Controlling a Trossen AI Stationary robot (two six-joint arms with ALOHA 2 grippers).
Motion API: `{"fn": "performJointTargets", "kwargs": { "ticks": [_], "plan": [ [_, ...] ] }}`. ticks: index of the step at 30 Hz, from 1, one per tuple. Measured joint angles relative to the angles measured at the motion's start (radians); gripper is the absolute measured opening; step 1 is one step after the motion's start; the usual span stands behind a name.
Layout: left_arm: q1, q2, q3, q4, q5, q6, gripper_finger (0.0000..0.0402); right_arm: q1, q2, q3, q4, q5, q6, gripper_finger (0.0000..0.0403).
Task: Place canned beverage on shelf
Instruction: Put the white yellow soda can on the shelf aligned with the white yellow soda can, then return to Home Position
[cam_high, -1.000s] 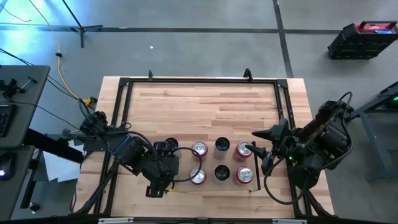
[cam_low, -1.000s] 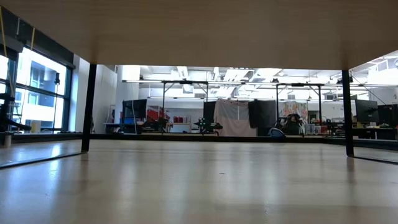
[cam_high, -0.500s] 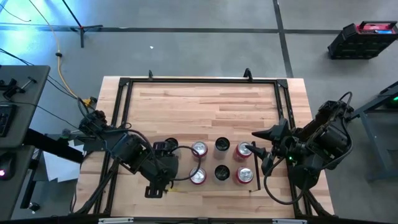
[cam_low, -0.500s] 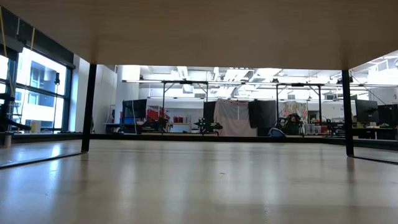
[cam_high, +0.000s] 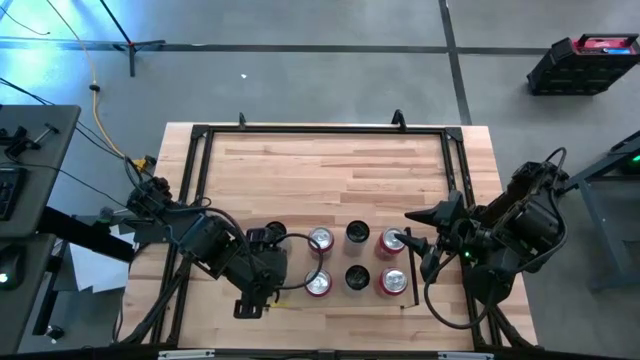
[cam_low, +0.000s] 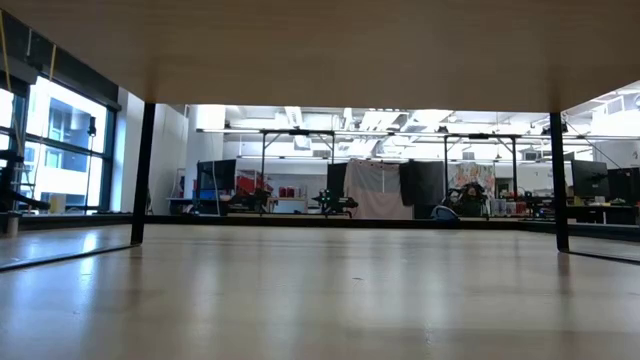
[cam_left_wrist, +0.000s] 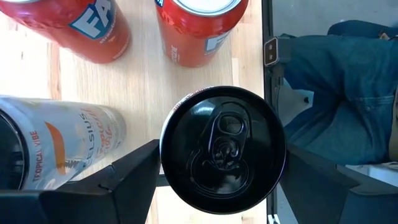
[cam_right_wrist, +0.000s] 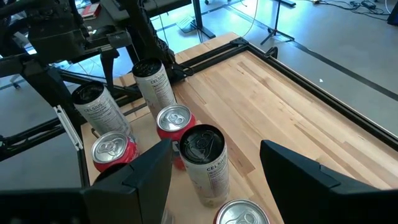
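The black-topped can (cam_left_wrist: 222, 152) stands upright, long axis vertical, at the shelf's (cam_high: 345, 298) left end between the left gripper's (cam_left_wrist: 217, 171) jaws, which flank it; contact cannot be told. The right gripper (cam_high: 408, 243) hovers with jaws apart by the red cans (cam_high: 390, 242). The left wrist view alone shows the can's pull tab.

Tabletop (cam_high: 330, 165): pale wood planks, smooth, satin sheen seen in low view. Frame (cam_high: 320, 128) at tabletop edges: black metal tube, matt. Shelf (cam_left_wrist: 143, 93): light wood, fine grain, smooth. Black can (cam_left_wrist: 224, 149): metal lid, glossy, pull tab embossed. Red cans (cam_left_wrist: 199, 28): glossy printed metal, brushed silver lids. White can (cam_left_wrist: 59, 146): satin printed metal. Left gripper fingers (cam_left_wrist: 118, 183): matt black plastic.
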Motion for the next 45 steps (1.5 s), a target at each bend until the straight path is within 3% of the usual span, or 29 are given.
{"fn": "performJointTargets", "kwargs": {
  "ticks": [26, 45],
  "plan": [
    [0.006, -0.031, 0.001, 0.042, -0.054, 0.014, 0.0291, 0.000, 0.000, 0.000, 0.001, -0.024, 0.003, 0.0229],
    [0.006, -0.032, 0.001, 0.059, -0.020, 0.020, 0.0291, 0.000, 0.000, 0.000, 0.001, -0.032, 0.000, 0.0229]
  ]
}}
